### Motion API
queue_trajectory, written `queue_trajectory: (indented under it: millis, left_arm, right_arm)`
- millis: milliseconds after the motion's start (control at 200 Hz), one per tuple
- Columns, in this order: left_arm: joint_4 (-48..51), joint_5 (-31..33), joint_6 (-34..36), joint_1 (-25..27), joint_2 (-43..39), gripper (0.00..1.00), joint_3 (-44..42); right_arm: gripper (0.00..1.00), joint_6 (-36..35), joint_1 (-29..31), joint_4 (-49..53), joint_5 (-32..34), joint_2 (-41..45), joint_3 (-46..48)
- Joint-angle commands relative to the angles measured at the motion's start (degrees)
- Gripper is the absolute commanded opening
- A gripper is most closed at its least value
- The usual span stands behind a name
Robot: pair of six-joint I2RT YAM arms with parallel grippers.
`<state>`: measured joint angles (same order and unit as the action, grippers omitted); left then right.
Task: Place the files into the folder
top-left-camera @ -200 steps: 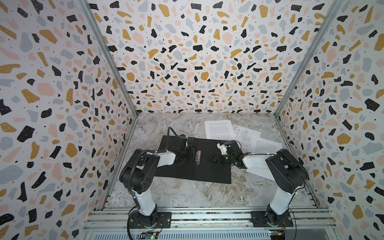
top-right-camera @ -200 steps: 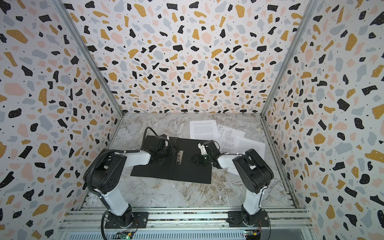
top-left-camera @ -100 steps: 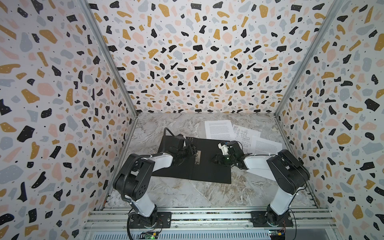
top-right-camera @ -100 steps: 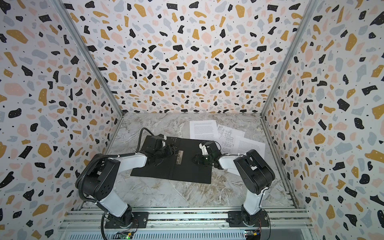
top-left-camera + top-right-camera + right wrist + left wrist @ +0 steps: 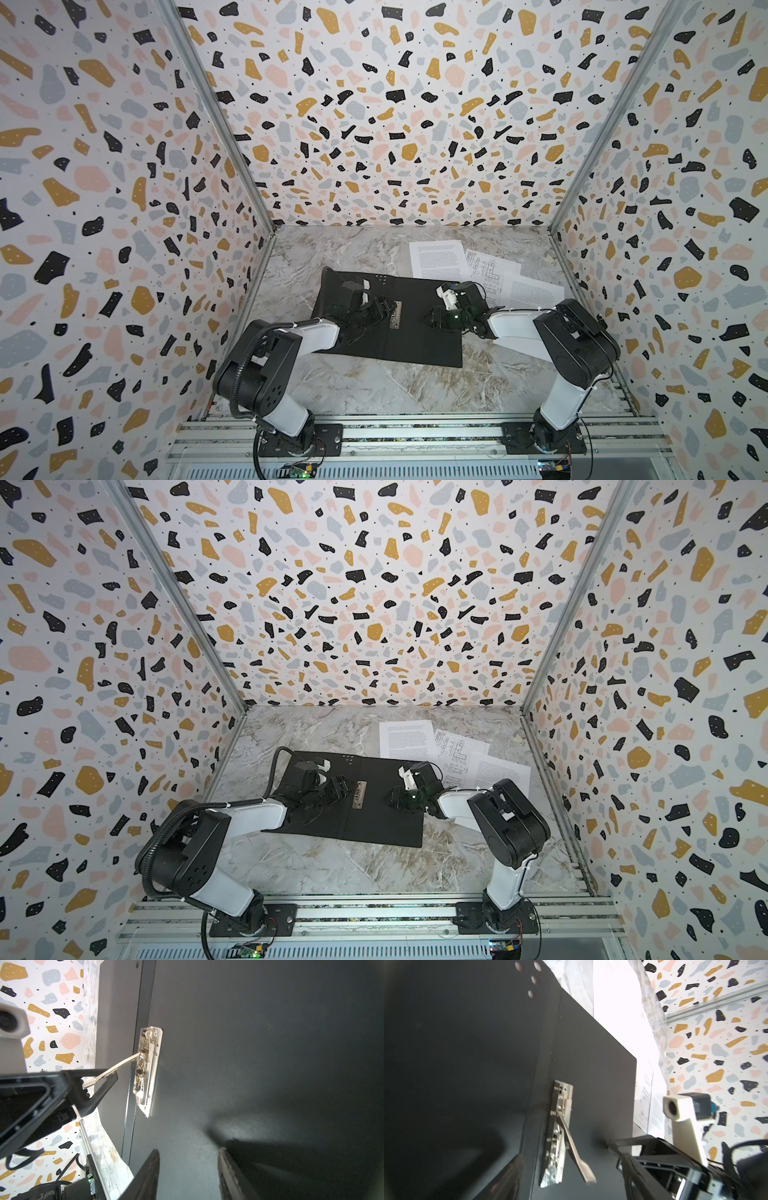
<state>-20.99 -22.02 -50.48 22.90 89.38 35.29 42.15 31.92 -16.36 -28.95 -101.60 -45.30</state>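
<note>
Nearest, bare table (image 5: pixel 374 395) is leaving open room. On it the folder (image 5: pixel 415 347) is lying open, black side up. The left claw (image 5: pixel 384 309) is straddling the raised clip lever (image 5: pixel 571 1142), jaws wide and clamping nothing. The right claw (image 5: pixel 432 322), half spread and empty, is touching the right panel. Farther on, the files (image 5: pixel 436 259) are fanning out just beside the folder's far right corner.

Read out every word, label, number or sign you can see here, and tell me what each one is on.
Nothing here can be read.
Far text sheet: dense print, too small to read.
Drawing sheet: line drawings with tiny labels, unreadable.
Near text sheet: dense print, too small to read.
Folder, open with black inside up: no lettering shows.
Metal clip: no marking legible.
</note>
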Motion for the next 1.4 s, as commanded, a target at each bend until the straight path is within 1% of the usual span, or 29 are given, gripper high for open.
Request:
queue_trajectory:
  millis: [0, 200, 436, 606, 776, 926, 1111, 1236, 1392]
  left_arm:
    - [-5.60, -2.12, -3.51, 0.63, -1.21, 0.75, -1.10]
    - [-10.09, -3.05, -6.81, 3.58, 1.26, 0.76, -0.07]
    - [-11.65, -3.17, -7.53, 4.26, 4.79, 0.76, 1.99]
    - [-8.91, -1.16, -5.75, 4.10, 6.26, 0.77, 5.79]
    - [-6.42, -0.98, -3.90, 3.49, 9.93, 0.77, 10.72]
    - [-6.15, -1.26, -3.75, 1.71, 14.22, 0.77, 14.19]
    - [-3.93, -0.80, -1.90, 1.01, 16.72, 0.79, 17.40]
    - [-4.49, -1.71, -1.67, 0.84, 16.52, 0.79, 17.42]
    - [-4.72, -0.88, -0.99, 0.86, 12.16, 0.80, 14.72]
  right_arm:
    - [0.47, 0.12, -0.28, 2.79, 0.69, -0.74, 1.01]
    - [0.47, -0.01, -0.37, 2.96, 0.74, -0.89, 0.98]
    - [0.47, 0.04, -0.57, 2.95, 0.89, -0.96, 1.09]
    - [0.47, -0.40, -0.59, 3.23, 0.73, -0.87, 1.00]
    - [0.47, -1.19, -0.72, 3.94, 1.08, 0.12, 1.17]
    - [0.47, -1.35, -1.32, 4.08, 1.09, 1.47, 1.83]
    - [0.47, -1.46, -2.34, 4.45, 1.80, 3.43, 3.03]
    - [0.47, -1.74, -3.04, 4.89, 2.60, 6.44, 4.36]
    - [0.49, -3.88, -3.85, 7.31, 5.01, 11.29, 5.80]
